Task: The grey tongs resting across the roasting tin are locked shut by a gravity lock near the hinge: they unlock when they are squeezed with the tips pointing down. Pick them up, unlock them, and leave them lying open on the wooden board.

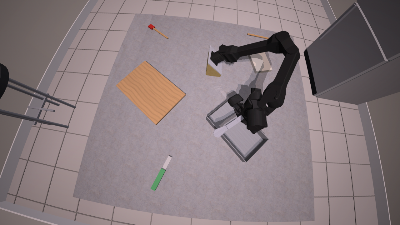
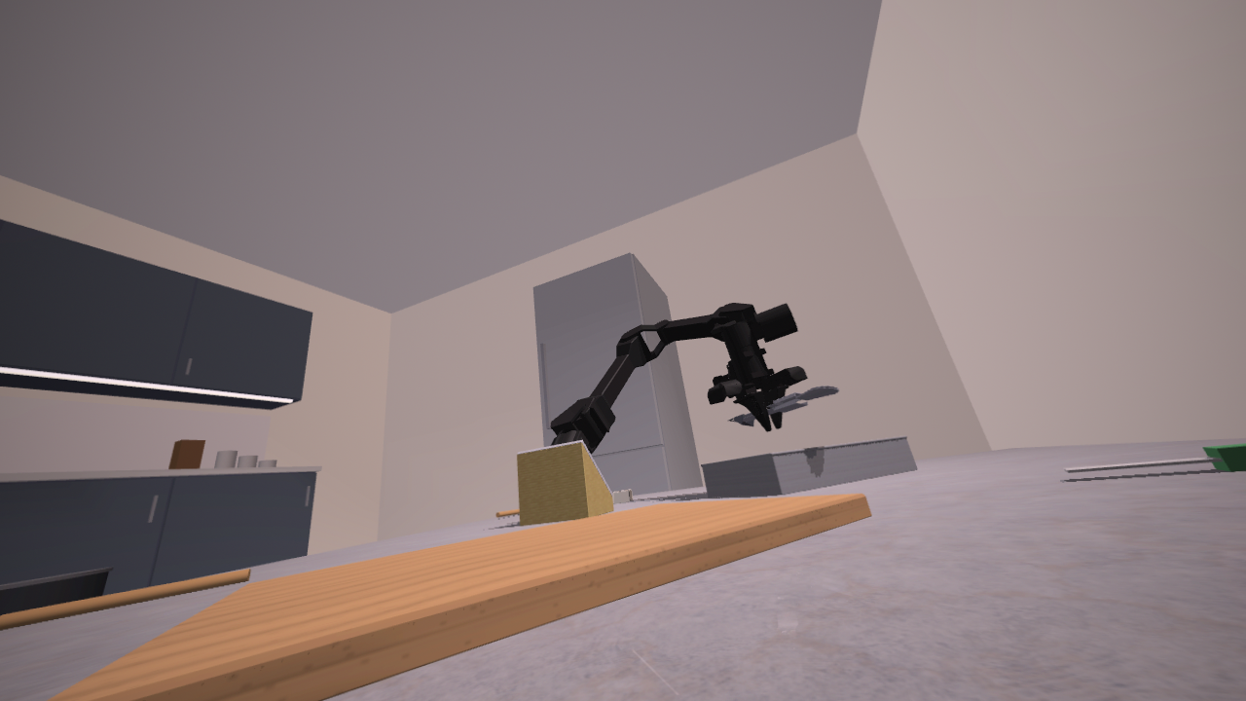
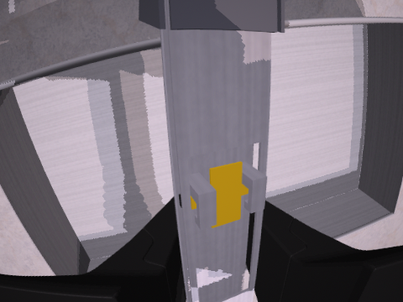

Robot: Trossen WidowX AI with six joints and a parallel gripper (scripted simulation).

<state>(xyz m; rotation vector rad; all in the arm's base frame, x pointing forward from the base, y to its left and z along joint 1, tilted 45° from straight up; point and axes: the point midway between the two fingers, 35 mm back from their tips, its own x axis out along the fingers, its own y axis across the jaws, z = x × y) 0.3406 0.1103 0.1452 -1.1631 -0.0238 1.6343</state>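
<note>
My gripper (image 1: 242, 117) (image 2: 772, 425) (image 3: 211, 197) is shut on the grey tongs (image 1: 232, 123) (image 2: 819, 392) (image 3: 218, 105) and holds them in the air above the roasting tin (image 1: 233, 148) (image 2: 845, 461) (image 3: 379, 117). In the exterior view the scalloped tip end is a little higher than the hinge end, so the tips do not point down. The arms look closed together. A yellow tab (image 3: 227, 193) shows between two small lugs on the tongs, level with the fingers. The wooden board (image 1: 151, 92) (image 2: 609, 558) lies left of the tin in the top view, with nothing on it.
The arm's base stands on a yellow wedge block (image 1: 211, 70) (image 2: 553, 484) behind the tin. A green-handled tool (image 1: 157, 179) (image 2: 1228, 457) lies below the board in the top view. A red-headed stick (image 1: 159, 32) and a wooden stick (image 1: 256, 35) lie at the back.
</note>
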